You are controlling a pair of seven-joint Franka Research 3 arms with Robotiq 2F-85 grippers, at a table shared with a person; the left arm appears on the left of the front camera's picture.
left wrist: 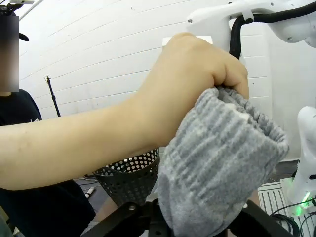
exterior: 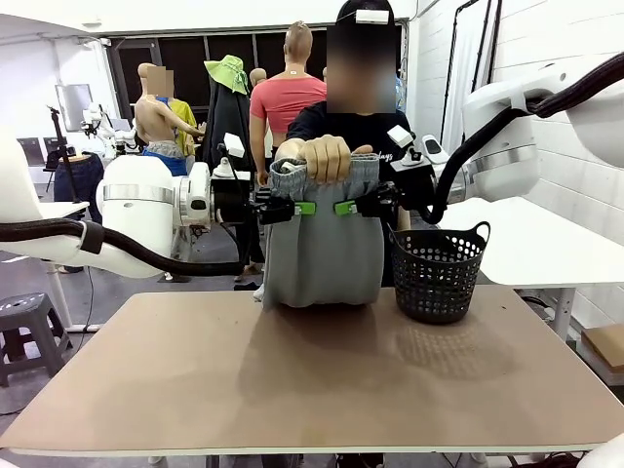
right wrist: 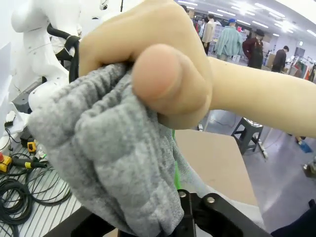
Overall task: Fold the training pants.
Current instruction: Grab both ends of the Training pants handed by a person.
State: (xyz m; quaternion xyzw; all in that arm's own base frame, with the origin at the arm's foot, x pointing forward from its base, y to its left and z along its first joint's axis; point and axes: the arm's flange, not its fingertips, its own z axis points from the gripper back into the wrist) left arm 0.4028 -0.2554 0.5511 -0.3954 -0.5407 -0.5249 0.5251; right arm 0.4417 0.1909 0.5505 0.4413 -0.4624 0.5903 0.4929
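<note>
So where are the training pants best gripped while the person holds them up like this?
Just under the gathered waistband, either side of the person's hand, coming in level from the left and right: the hand holds the middle and the training pants hang straight, leaving both sides free.

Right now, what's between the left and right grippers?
Front view: the light grey soft-fabric training pants, hanging from the person's hand, fill the stretch between left gripper and right gripper.

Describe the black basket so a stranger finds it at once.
Start at the brown table, far side, right of centre. The black basket stands there beside the hanging grey training pants; its perforated walls and handles set it apart.
</note>
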